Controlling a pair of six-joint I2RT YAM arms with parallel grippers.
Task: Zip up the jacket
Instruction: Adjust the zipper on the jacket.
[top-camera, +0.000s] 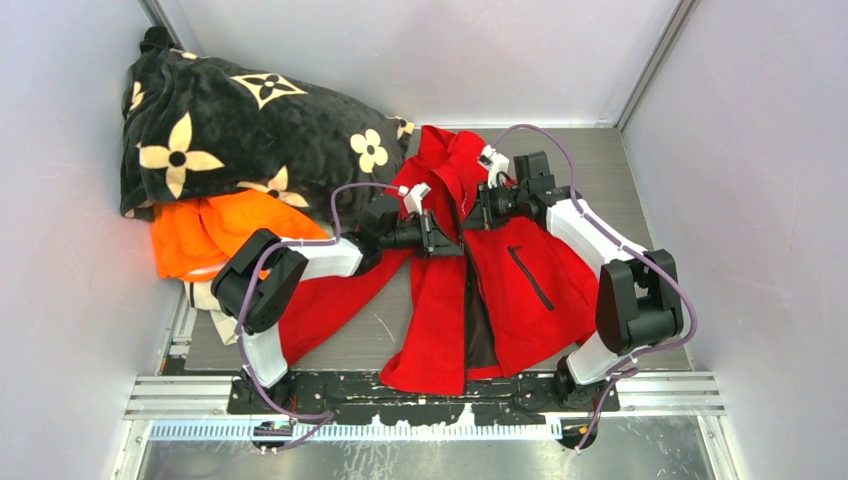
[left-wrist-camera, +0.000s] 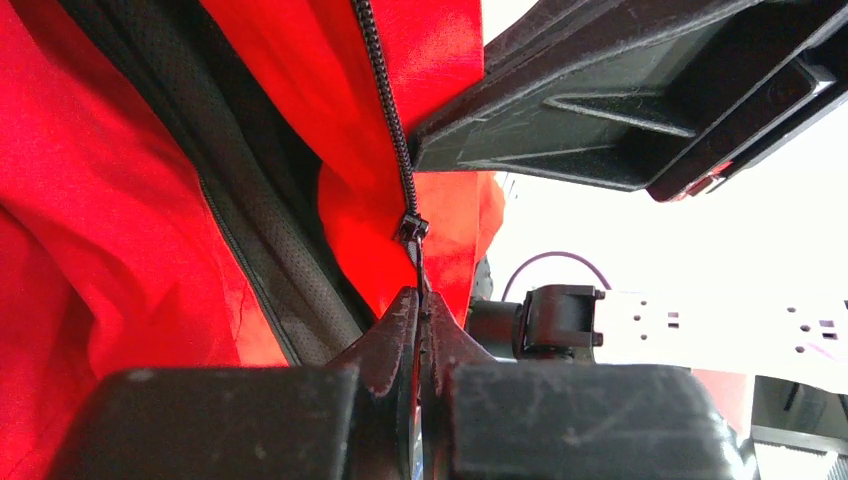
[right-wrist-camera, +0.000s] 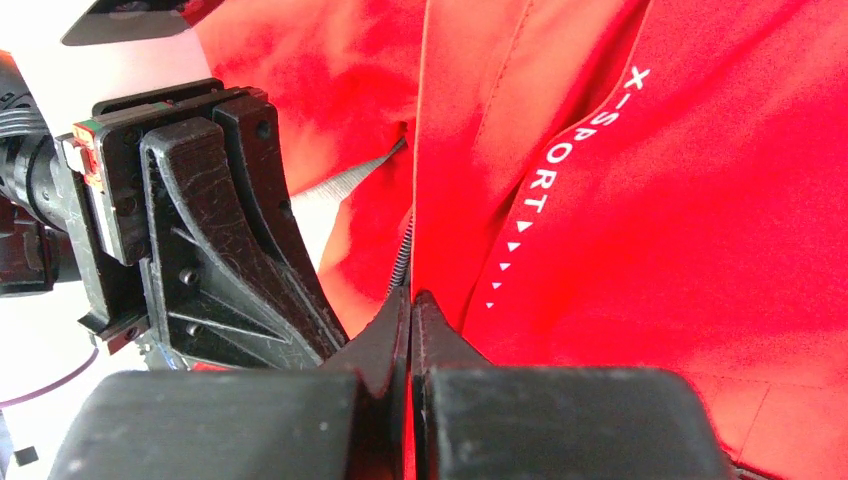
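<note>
Setting: grey table (top-camera: 600, 165), white walls (top-camera: 400, 50) at back & both sides.
L gripper (left-wrist-camera: 420, 305): jaws pressed tight together, pinching the thin black pull tab (left-wrist-camera: 417, 268) that hangs off the zip slider (left-wrist-camera: 410, 230). Sits over jacket's centre front, upper half.
R gripper (right-wrist-camera: 410, 300): jaws clamped together on jacket's front edge, zip teeth (right-wrist-camera: 403, 255) run down into the tips. Tip-to-tip w/ L gripper, a bit nearer jacket's collar.
Zip: slider sits on one row of black teeth, just beyond L tips. Can't tell if the other row is fed in.
Jacket (top-camera: 520, 290): bright red, flat on table, collar twd back wall, hem at near edge by arm bases. Front gapes from grippers down to hem, dark lining (top-camera: 481, 325) showing in the gap.
Sleeve (top-camera: 330, 300): runs out from jacket's L side, under L arm.
Logo (right-wrist-camera: 570, 150): white "X-SPORT" + small triangles, on chest panel beside R tips.
Pocket slit (top-camera: 533, 278): dark, slanted, on jacket's R panel.
Orange garment (top-camera: 215, 235): crumpled, L of jacket, apart from its body.
Blanket (top-camera: 230, 130): black w/ cream flowers, heaped behind orange garment, its edge touching jacket's collar area.
</note>
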